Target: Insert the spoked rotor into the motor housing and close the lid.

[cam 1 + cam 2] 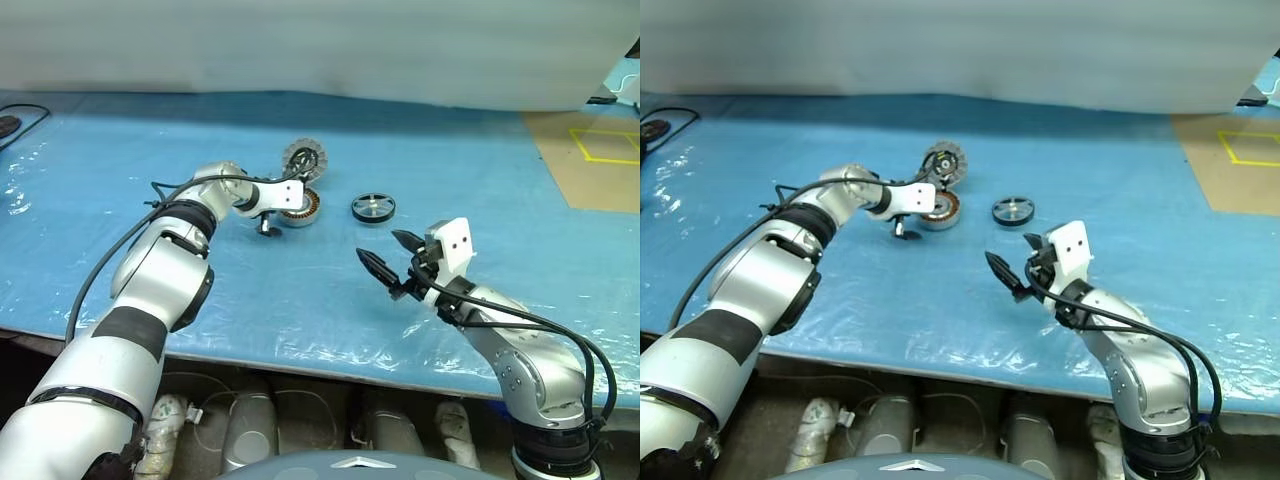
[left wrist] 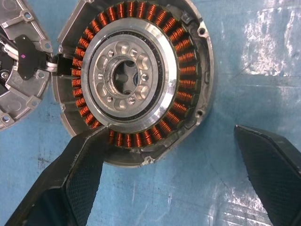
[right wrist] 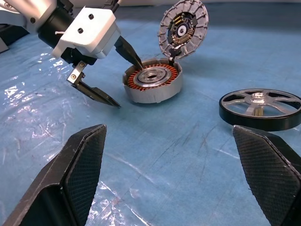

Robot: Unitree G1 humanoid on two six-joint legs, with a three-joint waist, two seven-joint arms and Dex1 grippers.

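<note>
- While the blue tabletop stays uncluttered, we plan the rotor pickup first.
- Motor housing sits centre, its lid propped open at its 1 o'clock.
- Spoked rotor lies at the housing's 3 o'clock.
- Left end effector straddles the housing rim, spread wide, empty; right end effector likewise spread, empty; we should close it squarely across the rotor's rim.

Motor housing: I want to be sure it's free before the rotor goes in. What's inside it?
Inside the motor housing: a ring of copper windings around a silver centre hub, no rotor. One finger of the open left gripper covers part of its rim.
</note>
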